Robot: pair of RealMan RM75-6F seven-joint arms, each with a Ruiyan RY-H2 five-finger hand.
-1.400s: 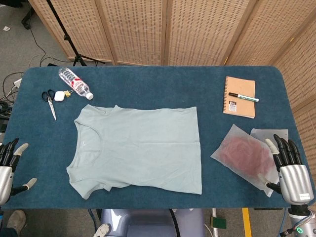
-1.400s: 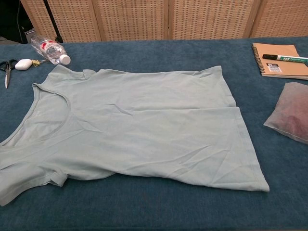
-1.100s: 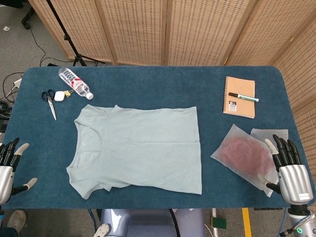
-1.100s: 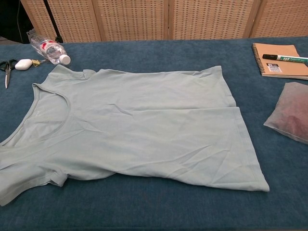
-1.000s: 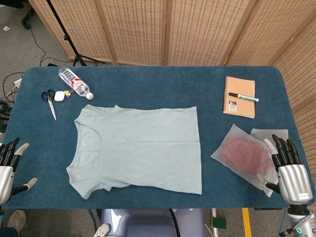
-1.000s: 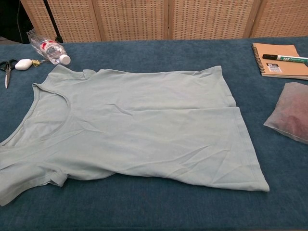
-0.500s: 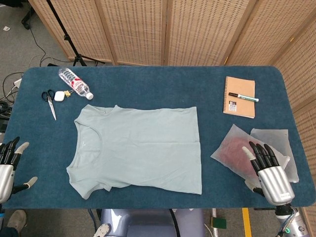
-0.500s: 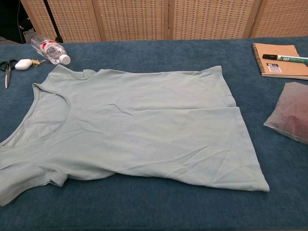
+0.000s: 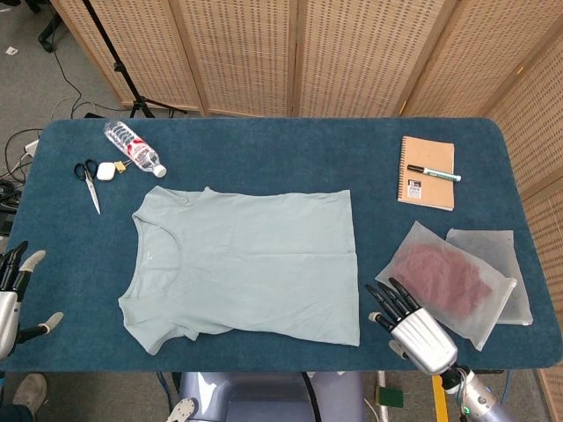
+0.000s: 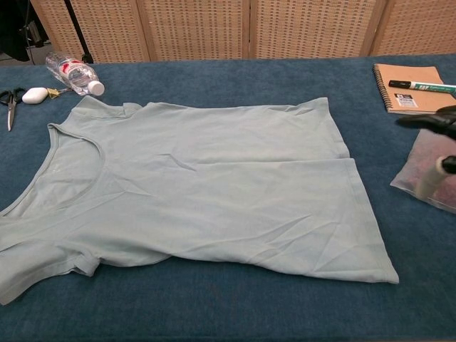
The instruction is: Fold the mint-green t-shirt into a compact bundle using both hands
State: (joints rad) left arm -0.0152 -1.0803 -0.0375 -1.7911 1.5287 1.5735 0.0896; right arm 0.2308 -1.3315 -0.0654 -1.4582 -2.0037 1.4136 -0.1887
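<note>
**Both hands empty, tee flat on the table**

Right hand (image 9: 413, 327) first, from the head view: we see it at the near edge of the table (image 9: 264, 141), silvery back of the hand facing up, dark fingers spread and pointing up-left toward the gap between the shirt's hem and the frosted pouch (image 9: 447, 280). It holds nothing. Left hand (image 9: 12, 294) pokes in at the far left edge, off the table's side, fingers apart with pale tips, also holding nothing.

Mint-green t-shirt (image 9: 244, 264) lies spread flat in the middle of the blue, carpet-like tabletop, neckline to the left, hem to the right, soft knit with a few light creases and one sleeve bunched at the near-left corner. That pouch is translucent with something reddish inside, overlapping a second frosted sheet (image 9: 501, 272). Further back we've got a kraft spiral notebook (image 9: 427, 171) with a marker (image 9: 433, 172) on it. Far left: a clear plastic bottle (image 9: 135, 148) on its side, scissors (image 9: 90, 183) and a small white rounded thing (image 9: 107, 170).

Chest view: only dark fingertips of the right hand (image 10: 433, 142) show at the right edge, blurred, over the pouch (image 10: 427, 171); we can't tell if they touch it. T-shirt (image 10: 199, 185) fills most of the frame, wrinkled near the hem. Left hand isn't visible here.
</note>
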